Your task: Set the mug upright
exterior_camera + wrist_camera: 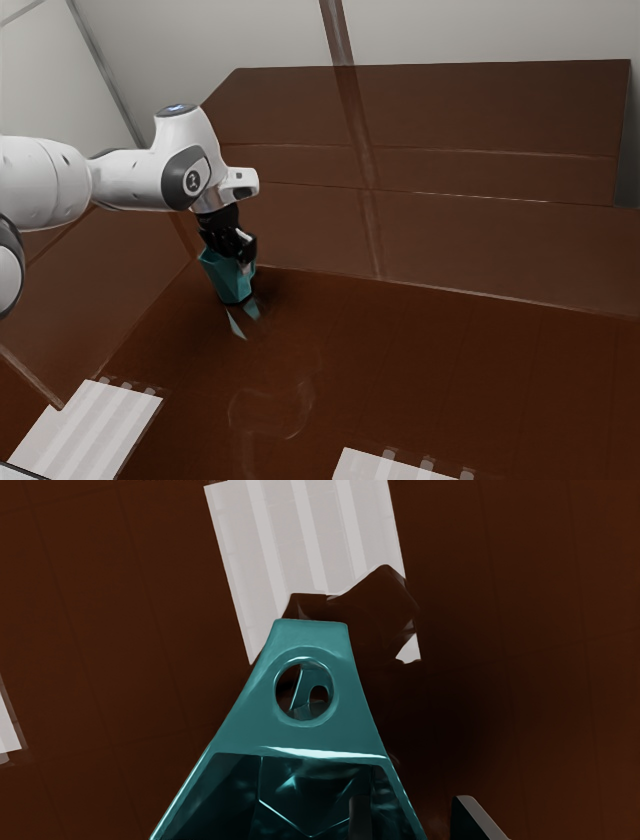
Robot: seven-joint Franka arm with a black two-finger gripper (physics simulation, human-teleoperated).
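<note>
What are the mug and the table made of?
The mug looks like smooth, glossy teal plastic or glazed pottery: it has bright shiny streaks along its rim, but I can't tell which of the two it is. The table looks hard and polished, maybe brown tile or varnished wood, because it has thin straight lines and seems to mirror bits of the mug.

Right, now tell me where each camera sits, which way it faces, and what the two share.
Exterior view: sits beside my arm, above the brown surface, and looks down across it; the arm reaches in from the exterior view's left to the teal mug.
Wrist view: rides on my hand, looking down past the mug; the jaws stand open at the bottom edge, one tip inside the mug, one outside.
Both share the mug, the brown surface and pale striped patches.
</note>
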